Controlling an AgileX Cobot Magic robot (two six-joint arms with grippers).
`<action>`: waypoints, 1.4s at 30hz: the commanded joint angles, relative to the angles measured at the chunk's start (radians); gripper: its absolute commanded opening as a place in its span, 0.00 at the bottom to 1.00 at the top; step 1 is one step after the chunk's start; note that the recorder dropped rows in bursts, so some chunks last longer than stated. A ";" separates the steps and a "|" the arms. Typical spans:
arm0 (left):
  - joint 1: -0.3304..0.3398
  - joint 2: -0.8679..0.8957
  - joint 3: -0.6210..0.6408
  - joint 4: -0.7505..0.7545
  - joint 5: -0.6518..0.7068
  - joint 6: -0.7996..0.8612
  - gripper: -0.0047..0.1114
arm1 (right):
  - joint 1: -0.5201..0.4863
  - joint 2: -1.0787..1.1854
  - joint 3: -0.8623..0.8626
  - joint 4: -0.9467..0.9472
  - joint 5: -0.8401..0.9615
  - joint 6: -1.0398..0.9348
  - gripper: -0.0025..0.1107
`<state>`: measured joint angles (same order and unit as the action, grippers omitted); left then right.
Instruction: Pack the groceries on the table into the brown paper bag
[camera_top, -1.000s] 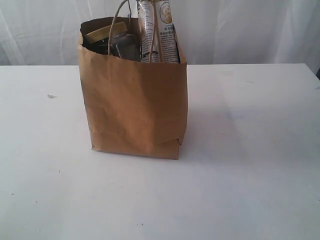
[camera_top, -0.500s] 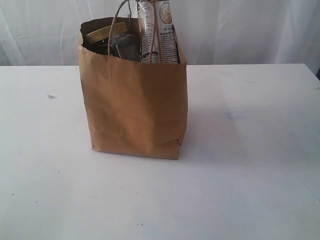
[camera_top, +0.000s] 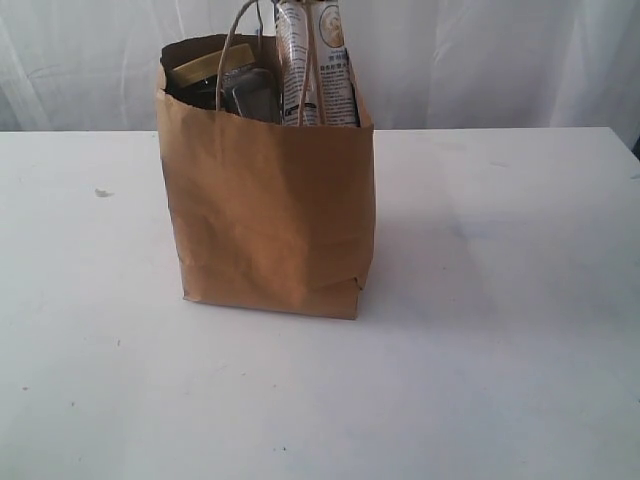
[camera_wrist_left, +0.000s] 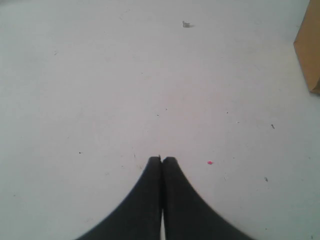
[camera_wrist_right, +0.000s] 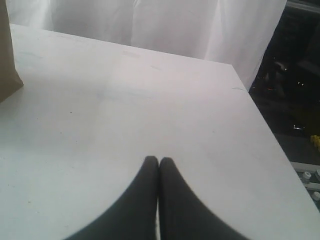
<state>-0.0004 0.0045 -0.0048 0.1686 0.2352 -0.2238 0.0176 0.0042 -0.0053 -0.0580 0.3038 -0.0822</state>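
The brown paper bag (camera_top: 265, 215) is stood upright on the tabletop (camera_top: 500, 300), with the noodle packet (camera_top: 315, 70) and gold-lidded jar (camera_top: 205, 68) seen inside; the left hand (camera_wrist_left: 161, 159) and right hand (camera_wrist_right: 158, 160) are held closed and empty to either side of it

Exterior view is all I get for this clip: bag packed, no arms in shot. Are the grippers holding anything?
Observer: The left gripper is shut with nothing between its fingers, above the white table.
Operator: And the right one?
Observer: The right gripper is shut and empty too, with the brown paper bag off at the edge of its picture.
Operator: Any grocery lying outside my frame?
Observer: None shows in either wrist view; near the left gripper there are only tiny specks, one a pink speck.
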 joint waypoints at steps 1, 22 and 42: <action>-0.005 -0.004 0.005 -0.004 -0.001 0.003 0.04 | -0.006 -0.004 0.005 0.001 -0.014 0.006 0.02; 0.088 -0.004 0.005 -0.004 -0.003 0.003 0.04 | -0.006 -0.004 0.005 0.001 -0.014 0.006 0.02; 0.139 -0.004 0.005 -0.004 0.001 0.003 0.04 | -0.082 -0.004 0.005 0.001 -0.014 0.008 0.02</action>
<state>0.1394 0.0045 -0.0048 0.1686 0.2352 -0.2238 -0.0586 0.0042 -0.0053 -0.0580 0.3038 -0.0782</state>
